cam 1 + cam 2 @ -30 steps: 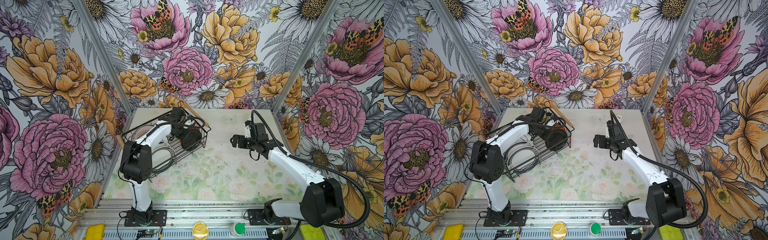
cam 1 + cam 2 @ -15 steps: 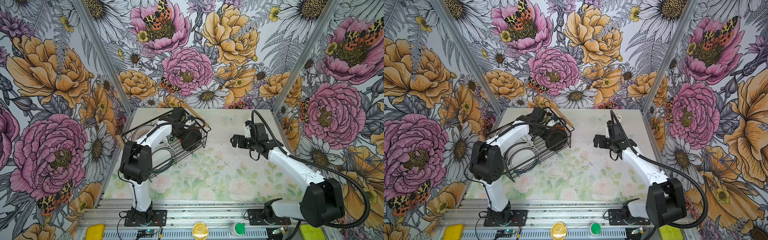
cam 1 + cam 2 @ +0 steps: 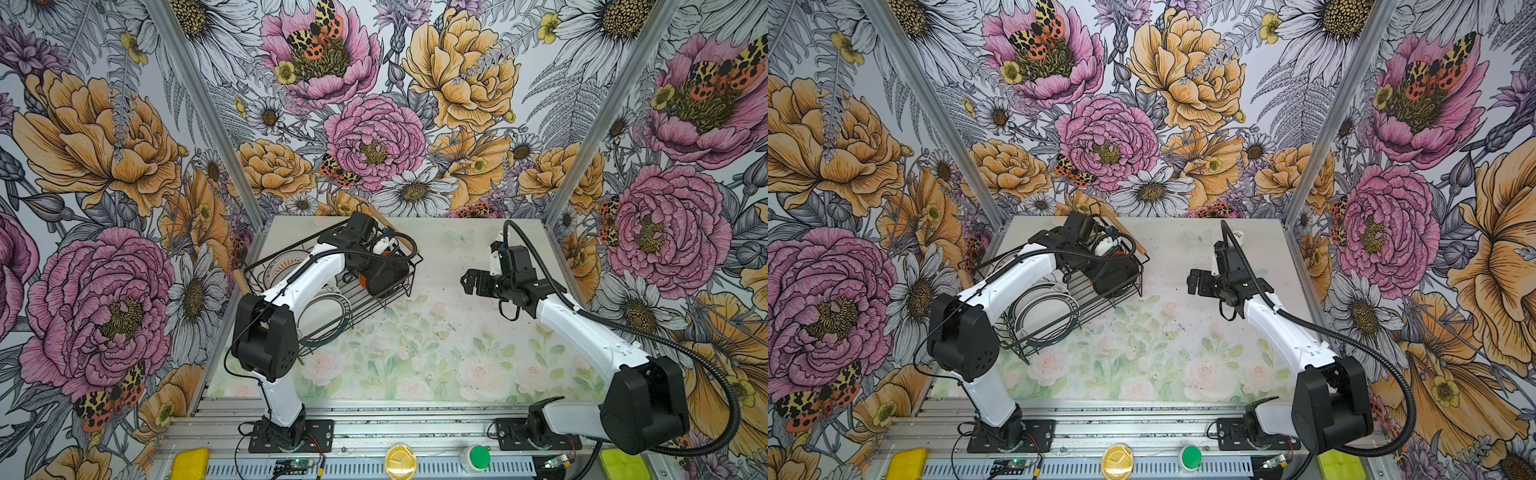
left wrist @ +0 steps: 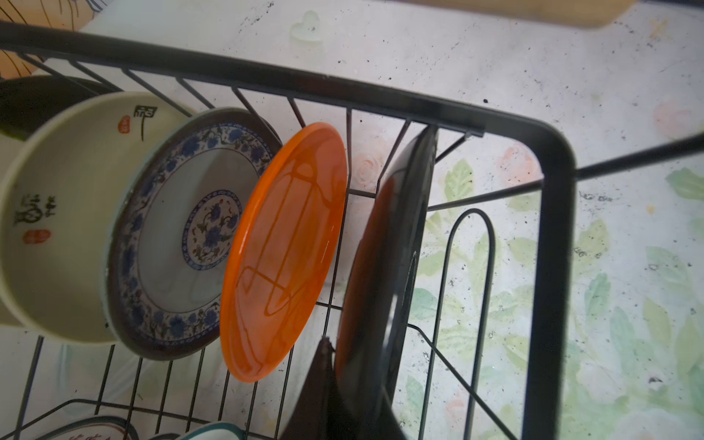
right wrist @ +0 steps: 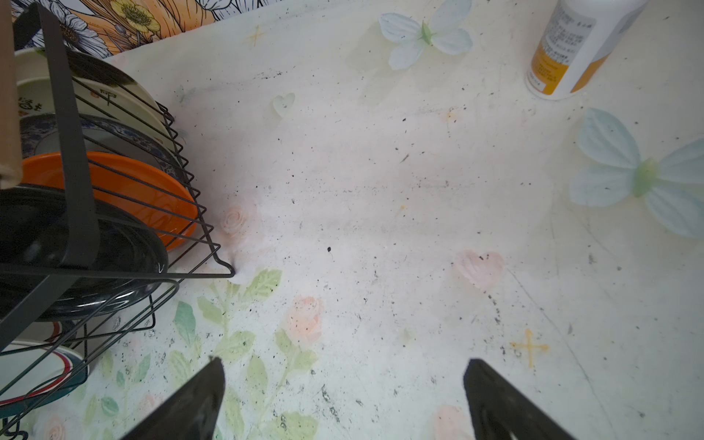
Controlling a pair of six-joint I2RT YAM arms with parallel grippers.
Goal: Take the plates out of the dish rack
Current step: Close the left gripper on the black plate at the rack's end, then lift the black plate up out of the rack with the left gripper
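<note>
The black wire dish rack (image 3: 417, 263) (image 3: 1143, 266) stands at the back left of the table. In the left wrist view, plates stand on edge in it: a cream one with characters (image 4: 68, 228), a blue floral one (image 4: 190, 236), an orange one (image 4: 285, 247) and a black one (image 4: 388, 247). My left gripper (image 4: 354, 365) is shut on the black plate's rim (image 3: 386, 276), at the rack's right end. White plates with dark rims (image 3: 324, 316) lie lower in the rack. To the right of the rack, my right gripper (image 3: 467, 282) (image 5: 343, 365) hangs open and empty over bare table.
A white pill bottle (image 5: 571, 49) (image 3: 1237, 236) stands near the back wall, behind the right arm. The rack's wooden handle (image 3: 395, 230) lies along its far end. The floral table mat (image 3: 415, 353) spreads in front of the rack, between the arms.
</note>
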